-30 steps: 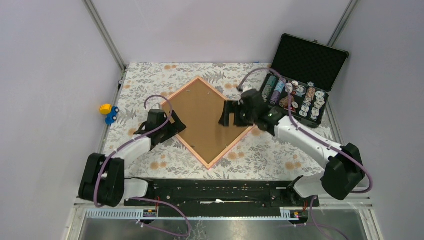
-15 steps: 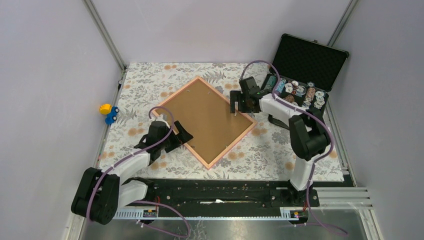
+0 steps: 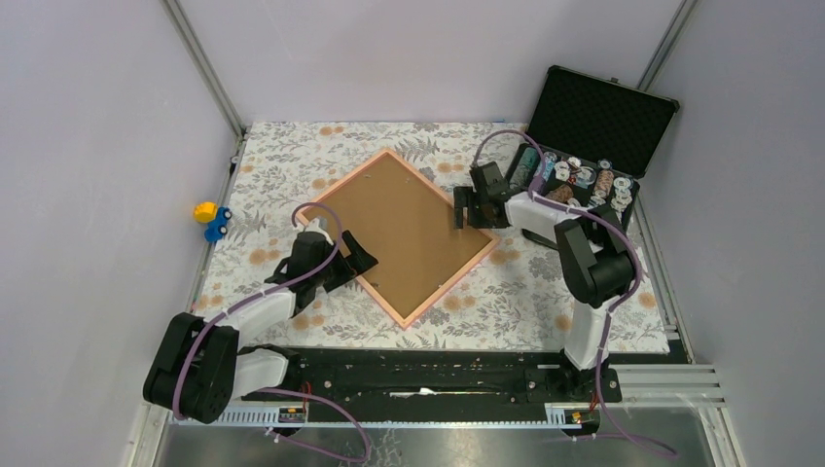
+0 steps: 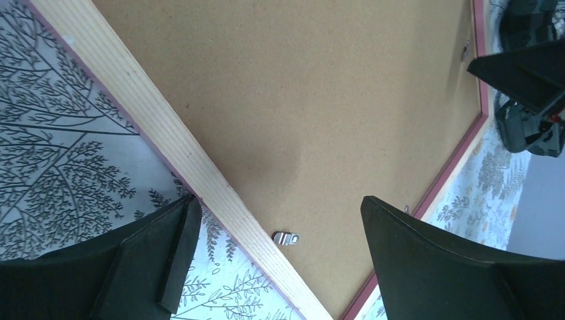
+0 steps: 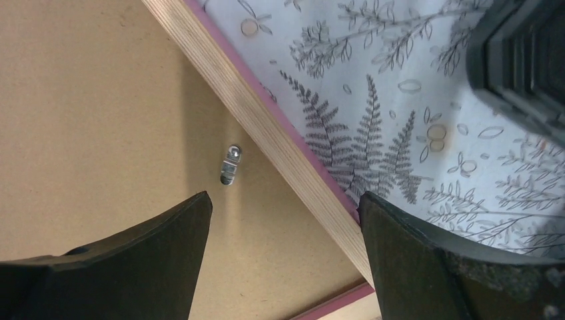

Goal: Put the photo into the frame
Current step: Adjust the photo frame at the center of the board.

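Top view: frame (image 3: 450,284) lies face down as a diamond mid-surface (image 3: 292,156), brown board (image 3: 399,229) up. Photo not visible in any view; whether it sits under the board, cannot tell. Changed over the last second: right arm, earlier stretched high across the frame's right corner, has folded back with elbow raised, and right end effector (image 3: 469,208) now hangs over the upper-right edge. Left end effector (image 3: 352,255) has slid from the left corner down along the lower-left edge. Frame itself barely shifted. Left wrist view: jaws spread wide, holding nothing, straddling the pale wood rail (image 4: 166,143); small metal clip (image 4: 286,238) sits on the board just beside the rail, between the fingers. Right wrist view: jaws also apart and empty, a little narrower than a second ago; second clip (image 5: 230,165) on the board near the rail, apparently not reaching it. Reading: both arms have lined up on retaining clips on opposite edges, so the step in hand looks like working the clips that hold the board. Which way (freeing or locking) hangs on where the photo is, and that is hidden. Black case (image 3: 593,146) with chips at far right and yellow-blue toy (image 3: 210,220) at left stand well apart from the work
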Robot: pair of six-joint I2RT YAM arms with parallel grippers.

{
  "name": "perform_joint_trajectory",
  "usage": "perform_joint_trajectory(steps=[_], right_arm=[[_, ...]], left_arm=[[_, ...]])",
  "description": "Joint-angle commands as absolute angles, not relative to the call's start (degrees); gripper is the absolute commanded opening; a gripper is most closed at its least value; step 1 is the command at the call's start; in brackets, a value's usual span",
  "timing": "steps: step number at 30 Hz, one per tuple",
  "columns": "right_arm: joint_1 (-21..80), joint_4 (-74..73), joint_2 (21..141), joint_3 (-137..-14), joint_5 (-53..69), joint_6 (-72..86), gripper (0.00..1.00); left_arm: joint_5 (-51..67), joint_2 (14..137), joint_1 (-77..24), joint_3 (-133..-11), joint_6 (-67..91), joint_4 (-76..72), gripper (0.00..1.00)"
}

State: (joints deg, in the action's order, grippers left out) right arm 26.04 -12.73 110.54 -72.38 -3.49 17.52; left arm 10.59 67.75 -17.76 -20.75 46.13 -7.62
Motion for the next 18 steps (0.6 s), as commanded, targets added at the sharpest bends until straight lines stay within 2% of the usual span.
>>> perform_joint_trajectory(steps=[1,5,9,16,18], right_arm=[[26.7,-9.8,105.9,-62.6,6.2,24.5,0.87],[27.9,-5.2,99.8,-53.9,11.3,29.2,0.87],[31.4,-5.1,96.1,-51.3,12.6,30.8,0.87],[32.5,-12.3,94.8,-54.5,0.5,29.5,0.92],[32.5,-15.3,96.3,-57.3,-2.7,28.2,0.98]], left_arm=[[6.2,68.4,-17.7,-24.0,44.4,-6.6,0.99],[5.1,69.8,-17.5,-24.8,44.8,-6.5,0.98],[4.8,69.9,-16.5,-24.3,45.5,-6.2,0.99],[6.1,71.3,-15.8,-24.3,45.8,-6.7,0.99],[6.3,71.3,-15.7,-24.3,45.8,-6.8,0.99]])
